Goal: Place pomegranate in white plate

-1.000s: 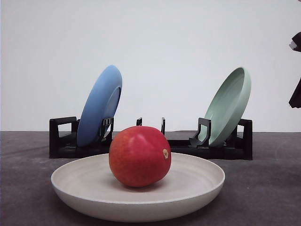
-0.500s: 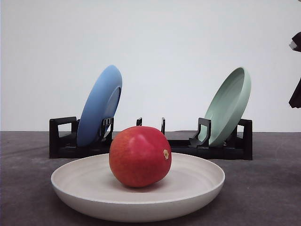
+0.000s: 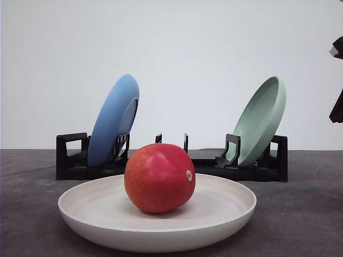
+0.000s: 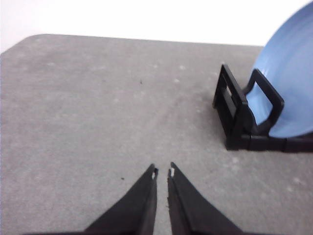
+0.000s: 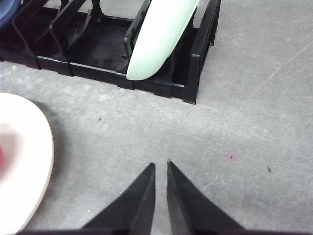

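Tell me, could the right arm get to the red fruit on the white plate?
Probably yes. The right gripper hovers shut over bare table beside the white plate, with nothing between. The pomegranate sits uncovered on it, so the gripper would have to open first.

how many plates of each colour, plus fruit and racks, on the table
white plate: 1
blue plate: 1
pale green plate: 1
pomegranate: 1
black rack: 1
total: 5
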You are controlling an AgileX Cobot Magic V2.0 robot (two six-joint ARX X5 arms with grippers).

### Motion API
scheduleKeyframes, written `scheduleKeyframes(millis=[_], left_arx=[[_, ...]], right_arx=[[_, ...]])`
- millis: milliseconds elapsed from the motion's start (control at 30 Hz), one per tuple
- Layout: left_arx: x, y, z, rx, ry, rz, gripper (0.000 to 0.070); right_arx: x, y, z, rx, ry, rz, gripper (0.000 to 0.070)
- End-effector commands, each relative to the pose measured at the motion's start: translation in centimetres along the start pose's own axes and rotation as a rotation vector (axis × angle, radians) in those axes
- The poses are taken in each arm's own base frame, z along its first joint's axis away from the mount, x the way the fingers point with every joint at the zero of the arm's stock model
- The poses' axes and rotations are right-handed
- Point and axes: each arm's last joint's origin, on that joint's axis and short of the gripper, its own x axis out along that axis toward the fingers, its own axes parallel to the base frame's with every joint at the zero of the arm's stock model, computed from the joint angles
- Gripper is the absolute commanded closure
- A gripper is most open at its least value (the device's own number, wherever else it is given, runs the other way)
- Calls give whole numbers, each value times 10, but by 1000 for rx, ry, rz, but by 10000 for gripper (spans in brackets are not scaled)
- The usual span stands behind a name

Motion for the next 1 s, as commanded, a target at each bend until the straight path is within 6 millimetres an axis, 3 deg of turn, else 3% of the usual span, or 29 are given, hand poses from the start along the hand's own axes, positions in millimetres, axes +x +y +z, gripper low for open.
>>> scheduleKeyframes(millis=[0,167,833,967], left_arx=[[1,1,-4,-26,-15,2,678],[7,1,-16,-27,-13,0,678],[7,1,-16,-24,-15,0,678],[7,1,-16,-24,-15,0,678]], right_arx=[[0,1,1,-1,-10,0,662],[0,1,1,0,-11,0,662],[0,1,2,-5,-11,0,662],[-5,-4,1,-151,-38,-84,662]])
